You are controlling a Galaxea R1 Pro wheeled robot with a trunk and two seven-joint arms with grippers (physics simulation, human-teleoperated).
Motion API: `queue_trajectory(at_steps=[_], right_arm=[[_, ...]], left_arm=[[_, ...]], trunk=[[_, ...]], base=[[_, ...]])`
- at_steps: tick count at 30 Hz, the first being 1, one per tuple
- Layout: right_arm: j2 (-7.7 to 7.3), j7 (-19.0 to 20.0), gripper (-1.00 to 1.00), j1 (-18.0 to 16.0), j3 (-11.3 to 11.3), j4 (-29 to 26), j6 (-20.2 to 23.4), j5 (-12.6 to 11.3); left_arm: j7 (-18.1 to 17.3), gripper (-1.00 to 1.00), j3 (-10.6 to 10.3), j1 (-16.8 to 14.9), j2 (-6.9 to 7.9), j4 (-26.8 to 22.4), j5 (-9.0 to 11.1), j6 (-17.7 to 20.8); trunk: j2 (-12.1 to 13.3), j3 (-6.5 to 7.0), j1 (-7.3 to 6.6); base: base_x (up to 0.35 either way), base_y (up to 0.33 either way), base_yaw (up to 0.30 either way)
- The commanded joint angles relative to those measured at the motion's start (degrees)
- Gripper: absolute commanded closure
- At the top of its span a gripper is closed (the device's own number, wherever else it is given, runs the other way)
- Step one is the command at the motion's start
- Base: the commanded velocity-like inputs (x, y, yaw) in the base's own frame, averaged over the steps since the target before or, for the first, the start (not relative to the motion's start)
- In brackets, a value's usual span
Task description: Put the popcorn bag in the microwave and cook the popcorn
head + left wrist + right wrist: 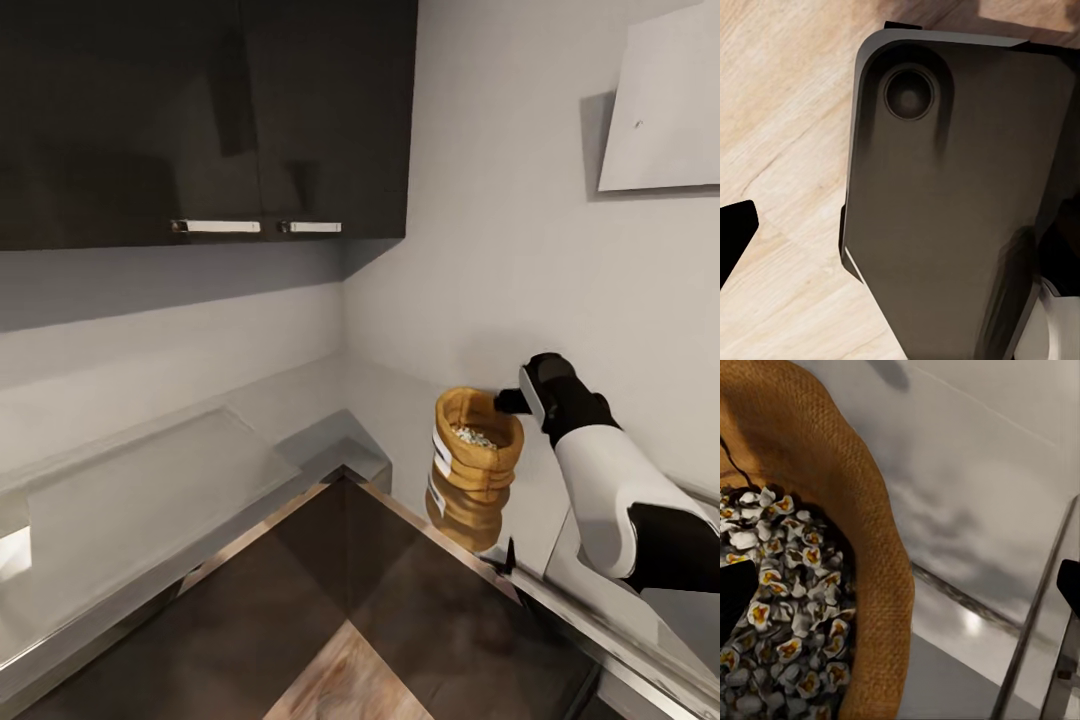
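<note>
Popcorn bag [477,465] with its rim between the open fingers of the right gripper [512,401], right of centre in the head view.

The bag is seen upright, standing on the grey countertop [150,490], where its reflection shows. Pale popcorn [784,607] fills its open mouth. Whether the left gripper is open or closed cannot be told; wood floor [780,112] lies beneath it.

Kitchen corner, non-task surroundings

Dark glossy wall cabinets [200,120] with two steel bar handles [215,227] are mounted above a pale grey wall [500,250]. A slanted pale panel [665,100] is seen at upper right, and a light wood-grain floor [787,150] is shown below.
</note>
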Motion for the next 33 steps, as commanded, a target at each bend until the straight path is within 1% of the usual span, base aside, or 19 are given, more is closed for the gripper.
queue_trajectory(at_steps=[1,4,9,12,14,32,33], right_arm=[[0.05,0.12,-1.00,-0.04,-0.17,0.53,0.19,0.34],[0.05,0.12,-1.00,-0.04,-0.18,3.00,0.15,0.33],[0.21,0.20,-1.00,0.03,-0.32,5.34,0.17,0.33],[0.25,0.20,-1.00,0.04,-0.40,8.56,0.19,0.33],[0.25,0.21,-1.00,0.05,-0.42,9.42,0.19,0.33],[0.23,0.12,-1.00,0.05,-0.69,10.01,0.28,0.33],[0.24,0.12,1.00,0.05,-0.69,10.01,0.28,0.33]], left_arm=[[0.03,-1.00,0.25,0.03,-0.03,-0.12,0.05,0.04],[0.03,-1.00,0.25,0.03,-0.01,-0.12,0.05,0.04],[0.03,-1.00,0.25,0.03,-0.03,-0.12,0.05,0.04],[0.03,-1.00,0.25,0.03,0.01,-0.12,0.05,0.04],[0.03,-1.00,0.25,0.03,0.00,-0.12,0.05,0.04],[0.03,-1.00,0.25,0.03,-0.02,-0.12,0.05,0.04],[0.03,-1.00,0.25,0.03,-0.02,-0.12,0.05,0.04]], trunk=[[-0.04,-0.06,0.00],[-0.04,-0.06,0.00],[-0.04,-0.06,0.00],[-0.04,-0.06,0.00],[-0.04,-0.06,0.00],[-0.04,-0.06,0.00],[-0.04,-0.06,0.00]], base=[[0.002,0.000,0.000],[0.000,0.000,0.000],[0.000,0.000,0.000],[0.000,0.000,0.000],[0.000,0.000,0.000],[0.000,0.000,0.000],[0.000,0.000,0.000]])
